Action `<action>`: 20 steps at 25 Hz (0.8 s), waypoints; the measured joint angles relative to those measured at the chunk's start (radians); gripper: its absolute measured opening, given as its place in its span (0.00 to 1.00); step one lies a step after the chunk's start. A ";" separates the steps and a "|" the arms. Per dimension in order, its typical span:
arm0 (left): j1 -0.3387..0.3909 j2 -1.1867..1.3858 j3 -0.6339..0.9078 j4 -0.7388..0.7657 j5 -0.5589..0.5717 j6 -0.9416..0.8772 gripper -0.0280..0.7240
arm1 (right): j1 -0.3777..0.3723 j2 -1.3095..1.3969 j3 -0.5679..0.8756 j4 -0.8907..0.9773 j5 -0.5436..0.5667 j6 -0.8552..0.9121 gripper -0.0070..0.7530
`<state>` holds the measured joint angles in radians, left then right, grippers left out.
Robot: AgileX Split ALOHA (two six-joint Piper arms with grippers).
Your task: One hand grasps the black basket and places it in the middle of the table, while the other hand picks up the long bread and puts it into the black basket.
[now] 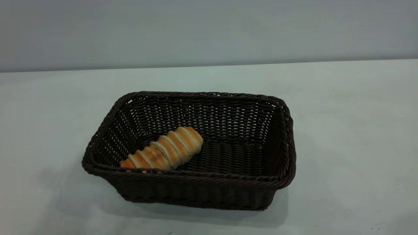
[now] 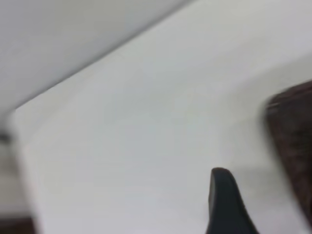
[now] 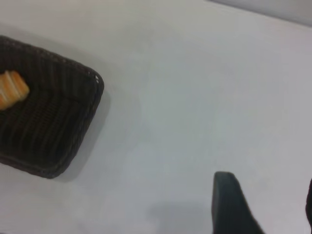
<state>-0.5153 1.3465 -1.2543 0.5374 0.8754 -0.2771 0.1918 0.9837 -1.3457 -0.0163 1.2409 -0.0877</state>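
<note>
The black basket [image 1: 192,176] stands on the table [image 1: 343,130] near its middle. The long bread [image 1: 165,150] lies inside it, slanted against the near left corner. Neither gripper shows in the exterior view. In the left wrist view my left gripper [image 2: 268,195] hangs over bare table, open and empty, with one black finger [image 2: 224,204] in sight and the basket's edge [image 2: 292,136] beside it. In the right wrist view my right gripper [image 3: 267,195] is open and empty over bare table, well away from the basket [image 3: 53,122] and the bread [image 3: 12,87].
The table's far edge meets a plain grey wall [image 1: 209,29]. White tabletop lies on all sides of the basket.
</note>
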 joint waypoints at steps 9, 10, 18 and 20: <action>0.000 -0.360 0.055 -0.013 0.116 -0.051 0.63 | 0.000 -0.262 0.271 0.016 0.000 -0.020 0.52; 0.000 -0.394 0.075 -0.028 0.121 -0.051 0.63 | 0.000 -0.286 0.297 0.029 0.000 -0.025 0.52; 0.000 -0.685 0.298 -0.079 0.166 -0.050 0.63 | 0.000 -0.492 0.486 0.104 0.000 -0.063 0.52; 0.000 -0.748 0.358 -0.081 0.173 -0.050 0.63 | 0.000 -0.537 0.534 0.119 0.000 -0.071 0.52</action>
<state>-0.5153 0.5983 -0.8967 0.4563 1.0479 -0.3270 0.1918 0.4464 -0.8121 0.1028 1.2409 -0.1589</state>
